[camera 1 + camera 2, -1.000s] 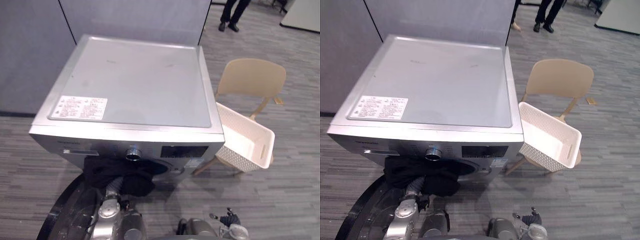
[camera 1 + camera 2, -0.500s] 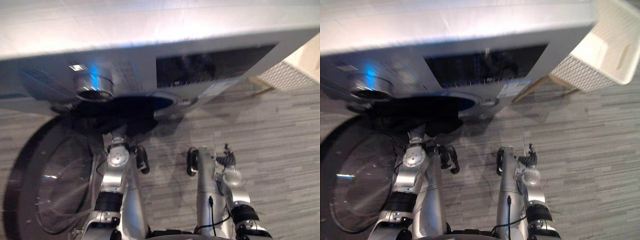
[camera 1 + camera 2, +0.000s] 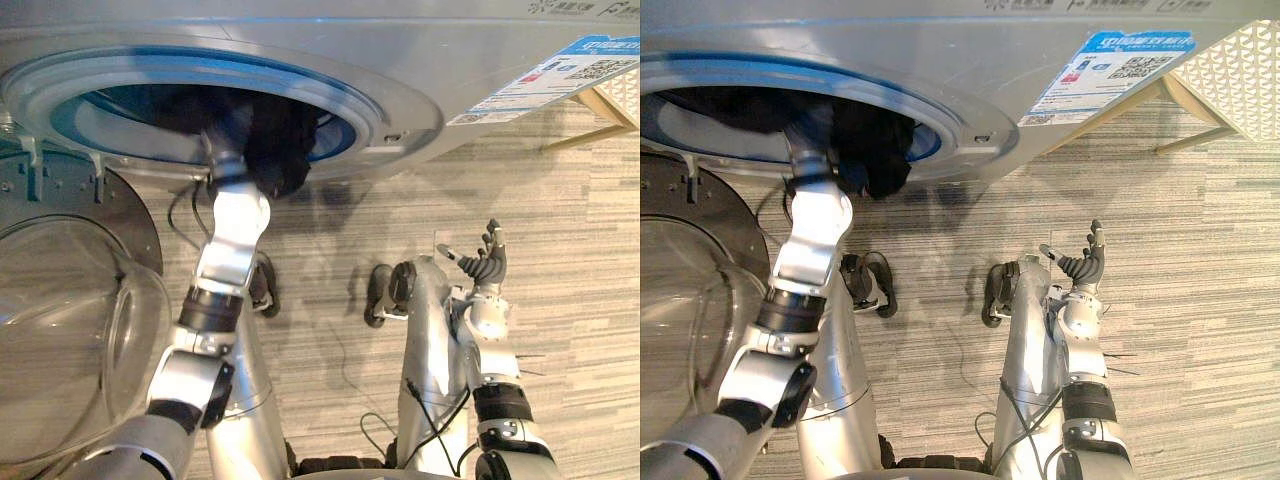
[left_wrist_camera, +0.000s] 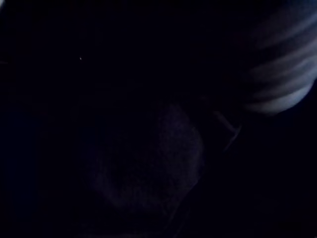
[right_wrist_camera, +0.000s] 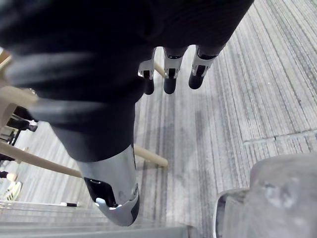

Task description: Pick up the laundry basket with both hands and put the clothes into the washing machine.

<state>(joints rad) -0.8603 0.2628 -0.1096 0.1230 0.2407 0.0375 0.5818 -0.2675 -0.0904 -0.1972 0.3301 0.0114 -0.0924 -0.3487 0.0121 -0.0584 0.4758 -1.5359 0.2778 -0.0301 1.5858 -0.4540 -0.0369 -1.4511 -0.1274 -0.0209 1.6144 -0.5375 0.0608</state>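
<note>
The silver washing machine (image 3: 430, 50) fills the top of both eye views, its round drum opening (image 3: 372, 108) facing me. Dark clothes (image 3: 275, 140) bulge at the opening's lower edge. My left arm reaches up into the opening, and my left hand (image 3: 226, 150) is buried in the dark clothes with its fingers hidden. The left wrist view is dark, with my ribbed grey thumb at the upper right beside a faint fold of dark cloth (image 4: 158, 163). My right hand (image 3: 484, 264) hangs free over the floor right of the machine, fingers (image 5: 168, 74) straight and holding nothing. A corner of the white perforated laundry basket (image 3: 1245, 55) shows at the upper right.
The machine's glass door (image 3: 75, 320) stands open at the left, close to my left arm. Wooden chair legs (image 3: 1190, 105) slant under the basket at the right. Grey striped carpet (image 3: 1200, 280) lies below and to the right.
The camera has tilted further down, so the machine's front now fills the top of the view. My left arm has pushed deeper into the drum with the dark clothes. My right hand has moved down beside the machine.
</note>
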